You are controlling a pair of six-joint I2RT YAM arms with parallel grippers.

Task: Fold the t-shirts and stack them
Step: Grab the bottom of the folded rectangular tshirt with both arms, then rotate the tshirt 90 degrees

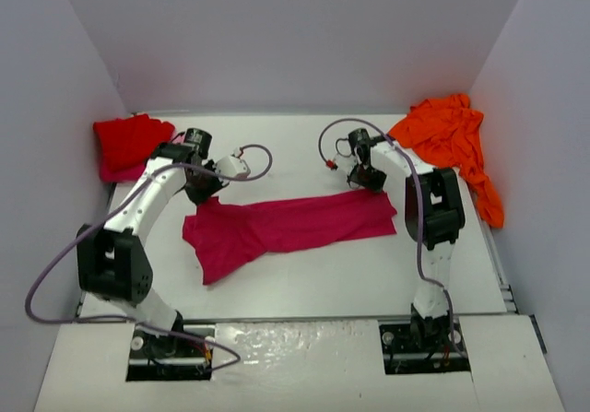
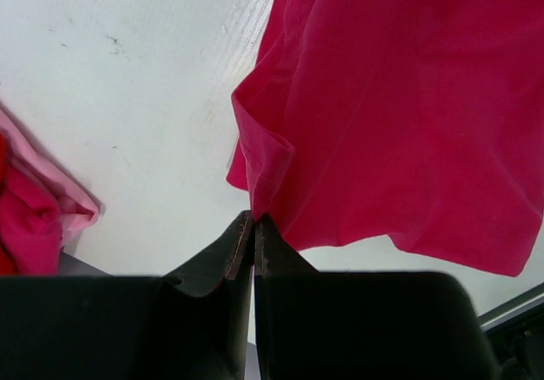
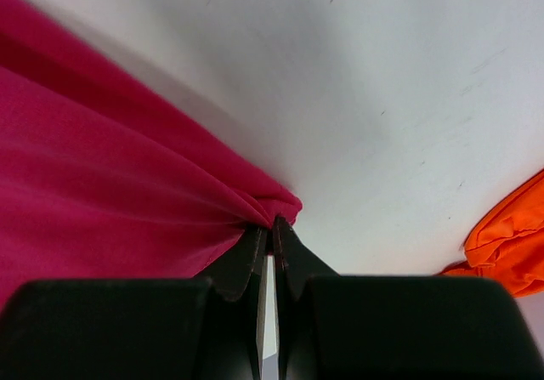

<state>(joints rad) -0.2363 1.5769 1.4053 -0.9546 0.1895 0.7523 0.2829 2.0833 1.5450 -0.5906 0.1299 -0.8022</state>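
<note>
Both clamped shut: left tool [image 2: 254, 220] and right tool [image 3: 272, 227] pinch opposite ends of magenta-pink t-shirt [image 1: 304, 223], stretched between them over table [image 1: 332, 283].

Magenta-pink t-shirt [image 1: 295, 223]: plain, no pattern, darker in its folds.
Red t-shirt [image 1: 129, 138]: bright and plain. A pink cloth [image 2: 34, 218] shows under it, paler along its edge.
Orange t-shirt [image 1: 452, 135]: vivid and plain.
Table [image 1: 313, 278]: white, with faint grey scuffs.
Walls [image 1: 295, 34]: pale lavender-grey, unmarked.
Left arm [image 1: 143, 205] and right arm [image 1: 431, 269]: white links, black joints.
Cables [image 1: 46, 278]: lilac.
Left gripper [image 2: 253, 223] and right gripper [image 3: 272, 227]: black fingers.
</note>
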